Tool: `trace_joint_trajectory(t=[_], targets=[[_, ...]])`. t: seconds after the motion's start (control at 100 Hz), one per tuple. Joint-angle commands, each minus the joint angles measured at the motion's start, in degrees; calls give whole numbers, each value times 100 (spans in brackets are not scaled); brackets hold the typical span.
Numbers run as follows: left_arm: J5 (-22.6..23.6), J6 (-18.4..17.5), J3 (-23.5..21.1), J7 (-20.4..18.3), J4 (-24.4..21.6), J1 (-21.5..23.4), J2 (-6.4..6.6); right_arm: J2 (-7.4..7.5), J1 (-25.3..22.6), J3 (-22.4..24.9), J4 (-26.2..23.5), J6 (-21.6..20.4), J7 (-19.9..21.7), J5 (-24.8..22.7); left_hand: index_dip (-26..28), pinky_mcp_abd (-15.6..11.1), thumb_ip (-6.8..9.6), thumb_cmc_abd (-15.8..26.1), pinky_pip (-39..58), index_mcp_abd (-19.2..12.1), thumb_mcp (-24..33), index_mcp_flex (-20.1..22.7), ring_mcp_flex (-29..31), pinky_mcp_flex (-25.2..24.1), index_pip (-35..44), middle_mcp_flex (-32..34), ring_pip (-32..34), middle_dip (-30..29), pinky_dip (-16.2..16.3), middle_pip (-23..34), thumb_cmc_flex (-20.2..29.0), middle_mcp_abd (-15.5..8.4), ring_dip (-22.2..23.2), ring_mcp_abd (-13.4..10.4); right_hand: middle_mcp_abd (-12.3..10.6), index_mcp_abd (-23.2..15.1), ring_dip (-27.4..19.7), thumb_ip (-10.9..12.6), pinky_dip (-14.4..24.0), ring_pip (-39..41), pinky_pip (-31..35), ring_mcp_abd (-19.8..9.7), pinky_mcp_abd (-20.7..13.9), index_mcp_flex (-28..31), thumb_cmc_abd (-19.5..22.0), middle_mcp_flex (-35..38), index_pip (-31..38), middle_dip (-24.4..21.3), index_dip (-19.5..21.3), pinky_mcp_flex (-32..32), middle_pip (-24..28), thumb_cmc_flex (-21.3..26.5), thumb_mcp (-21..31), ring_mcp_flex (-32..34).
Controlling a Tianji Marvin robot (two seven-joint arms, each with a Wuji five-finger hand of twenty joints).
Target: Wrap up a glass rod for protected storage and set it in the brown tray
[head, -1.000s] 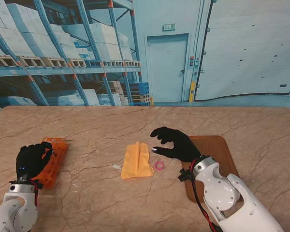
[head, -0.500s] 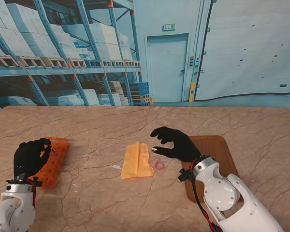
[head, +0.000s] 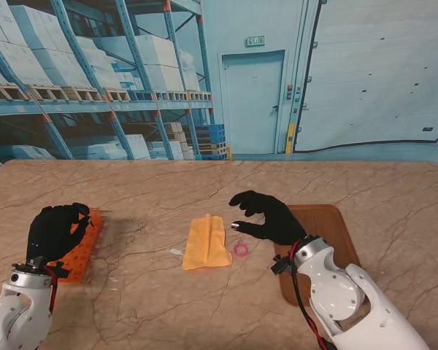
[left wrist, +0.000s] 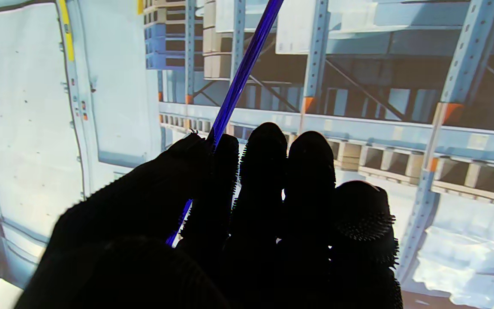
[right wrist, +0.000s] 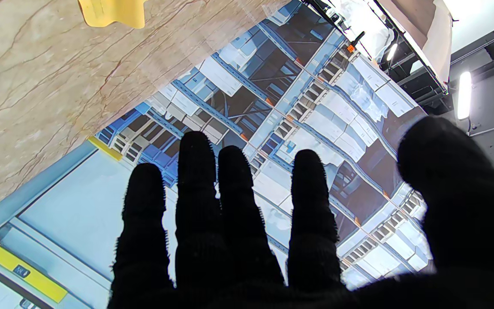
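**Rod's out of the rack, cloth is next**

Warehouse backdrop behind a marble tabletop (head: 204,292), and everything can be placed off the yellow cloth (head: 206,241) lying flat in the middle.

What changed: a second ago the left hand (head: 55,230) sat low on the orange rack (head: 80,248), well left of the cloth. Now it has come up and tipped back a bit, so less of the rack shows. The left wrist view tells why: a blue glass rod (left wrist: 240,77) is pinched between thumb and index finger, sticking out past the fingertips. So the left hand is clamped on the rod. In the stand view the rod is too thin to make out.

The right hand (head: 269,217) has barely budged. It hovers just right of the cloth, fingers spread, holding nothing. A small pink ring (head: 241,249), probably a rubber band, lies on the tabletop between the cloth and the brown tray (head: 328,226). The tray is right of the cloth, partly under the right arm.

My read: the pick is done, wrapping hasn't started. Next the rod has to travel over to the cloth and get laid down. It's thin glass held in a fingertip pinch, so it could slip or knock the rack.
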Motion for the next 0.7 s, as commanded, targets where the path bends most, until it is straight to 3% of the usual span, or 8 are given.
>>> trace_joint_trajectory(t=[0.0,0.34,0.69], targets=[[26,-56,33,-118,-226,68,-2,-27,-54,5,-60,-34,-29,-21,85,65,34,-115,390,-58,271,168,135,112,309,147,141,-26,-53,199,-27,204,65,60,-34,-99,63,165,160,81,71,-24,33,84,145,50,-105,57,46,-5,-9,-173,70,80],[-298,102,294,-1457,-919,-4,9,-30,-171,96,-138,-114,-101,-81,110,204,20,-216,499,-76,488,286,286,269,317,292,159,-78,-187,196,-155,207,36,92,-33,-92,61,165,165,72,67,-30,35,97,143,56,-113,55,46,-1,-17,-178,66,81],[-688,354,990,-2976,-1416,-406,95,-46,-252,181,-178,-119,-190,-96,220,229,10,-282,568,-100,628,342,388,363,343,387,178,-41,-273,247,-272,154,41,69,-29,-87,63,168,168,72,66,-20,30,84,147,54,-127,56,45,0,-22,-180,72,80]])
